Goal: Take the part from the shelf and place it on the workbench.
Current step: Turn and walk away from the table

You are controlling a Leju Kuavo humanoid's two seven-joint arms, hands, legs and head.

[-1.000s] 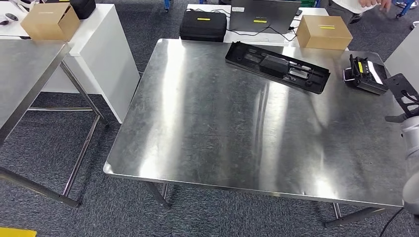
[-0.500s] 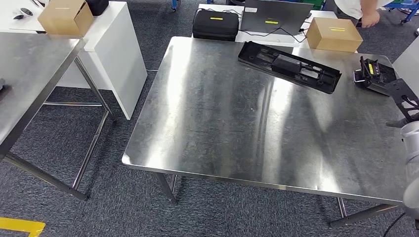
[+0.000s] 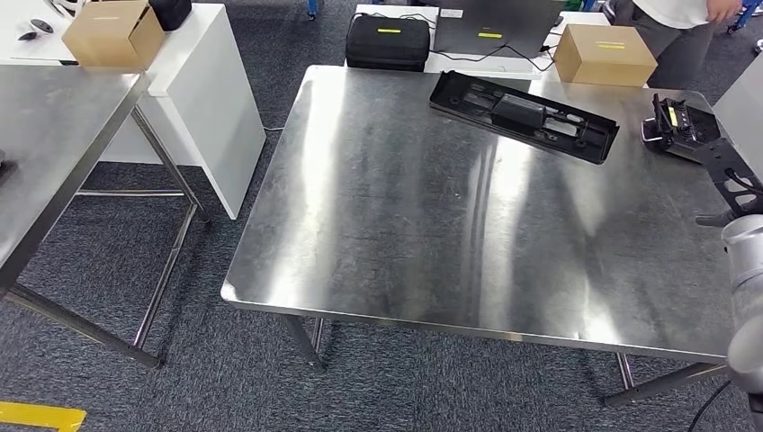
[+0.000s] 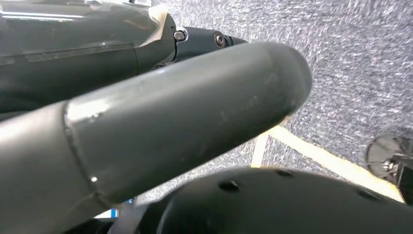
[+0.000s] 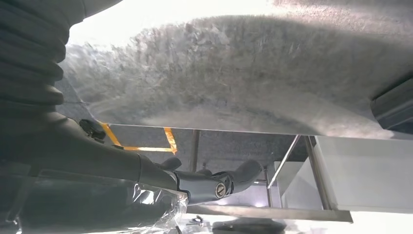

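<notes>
Since the earlier frames the whole head view has shifted, so the camera has turned with the robot rather than the things moving: the large brushed-steel worktop (image 3: 468,207) now sits more squarely ahead, and the second steel table (image 3: 54,135) at the left edge shows more of its top. On the worktop the long black plastic tray with moulded recesses (image 3: 525,116) and the small black device with a yellow label (image 3: 677,129) lie at the far side as they did, well apart from the near edge. Behind them stand a black zipped case (image 3: 388,42) and a tan cardboard box (image 3: 604,55), and a person (image 3: 670,27) stands at the far right corner.

At the right edge of the head view a flat black bracket-like part (image 3: 722,171) juts up above the silver right arm (image 3: 742,270), over the worktop's right side; this is part of the robot's own right arm. The right wrist view shows the right robot hand (image 5: 195,183) open and holding nothing, with dark arm parts and some clear film close to the camera. The left robot hand (image 4: 185,122) is seen very close in its view and is open.

I judge that no part is being carried now: both hands are open
</notes>
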